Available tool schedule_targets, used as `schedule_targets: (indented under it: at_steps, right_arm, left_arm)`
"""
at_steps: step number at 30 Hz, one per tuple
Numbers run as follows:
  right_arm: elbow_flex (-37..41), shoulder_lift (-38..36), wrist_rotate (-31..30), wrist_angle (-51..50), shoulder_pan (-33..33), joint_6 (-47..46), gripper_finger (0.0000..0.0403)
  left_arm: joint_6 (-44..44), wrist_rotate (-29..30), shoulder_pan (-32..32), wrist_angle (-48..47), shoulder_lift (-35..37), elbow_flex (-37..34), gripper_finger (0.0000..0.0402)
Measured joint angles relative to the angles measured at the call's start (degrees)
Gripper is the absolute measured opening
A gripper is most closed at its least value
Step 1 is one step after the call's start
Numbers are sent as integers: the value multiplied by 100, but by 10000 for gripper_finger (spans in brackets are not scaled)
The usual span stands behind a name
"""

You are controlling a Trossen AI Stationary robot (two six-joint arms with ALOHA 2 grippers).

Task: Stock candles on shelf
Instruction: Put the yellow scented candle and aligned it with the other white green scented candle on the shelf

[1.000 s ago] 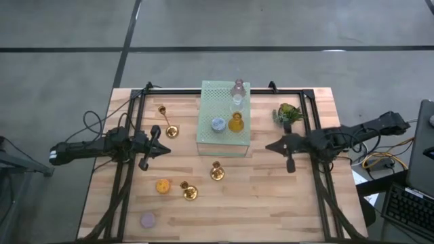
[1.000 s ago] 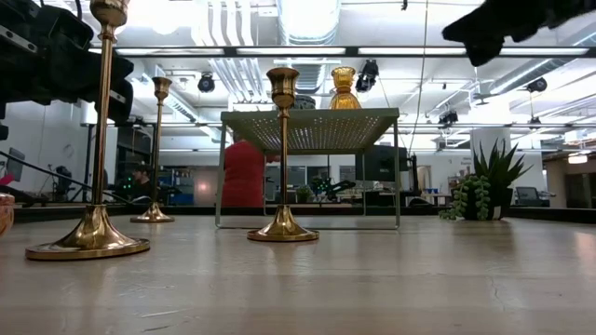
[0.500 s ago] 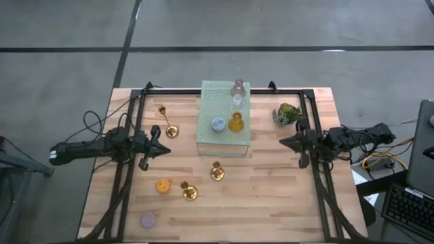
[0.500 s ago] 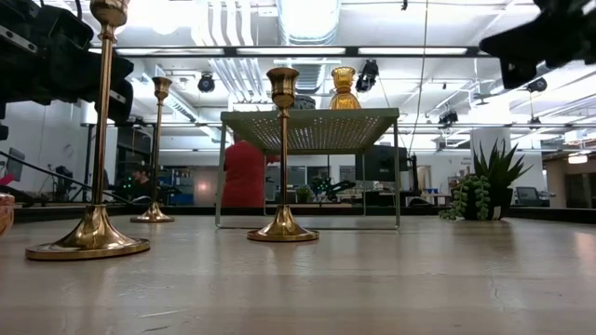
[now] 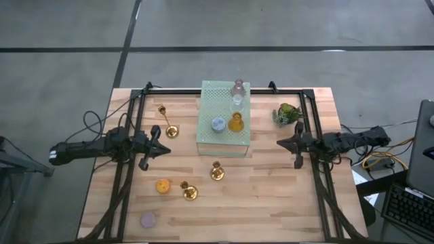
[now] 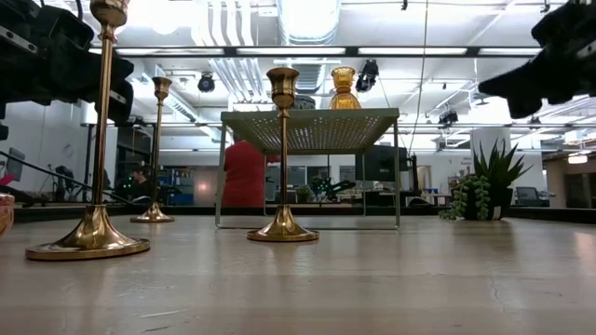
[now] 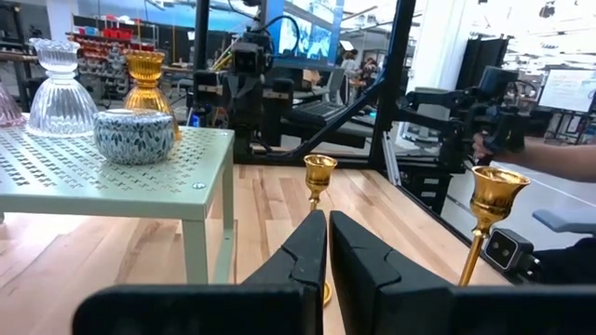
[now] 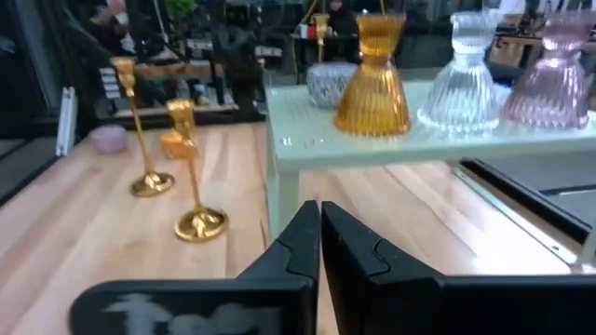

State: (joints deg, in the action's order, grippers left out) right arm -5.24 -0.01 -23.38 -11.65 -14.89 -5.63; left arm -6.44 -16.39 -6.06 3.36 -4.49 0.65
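Both end effectors, left [image 5: 163, 148] and right [image 5: 283, 144], pinch empty; the orange candle [image 5: 163, 185] looks smooth, rigid, best gripped across its sides.

The right gripper [image 5: 296, 146] — close to the shelf [image 5: 224, 118] a second ago, then pulled back toward the table's right edge — now sits slightly nearer again, fingers closed.

— Where did you leave your left gripper [image 5: 161, 148]?

— You held it over the table's left side, arm stretched level, fingers pressed together.

— And your right gripper [image 5: 283, 144]?

— You had it over the right side, pointing inward, fingers [image 8: 303, 244] closed with nothing between them.
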Motion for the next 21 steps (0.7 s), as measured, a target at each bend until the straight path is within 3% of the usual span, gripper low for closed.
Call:
schedule_targets:
  at_steps: [21]
  right_arm:
    - [123,332,-15,346,-9,282,8]
  left_arm:
    - [0,-1,0,0,-17,2,21]
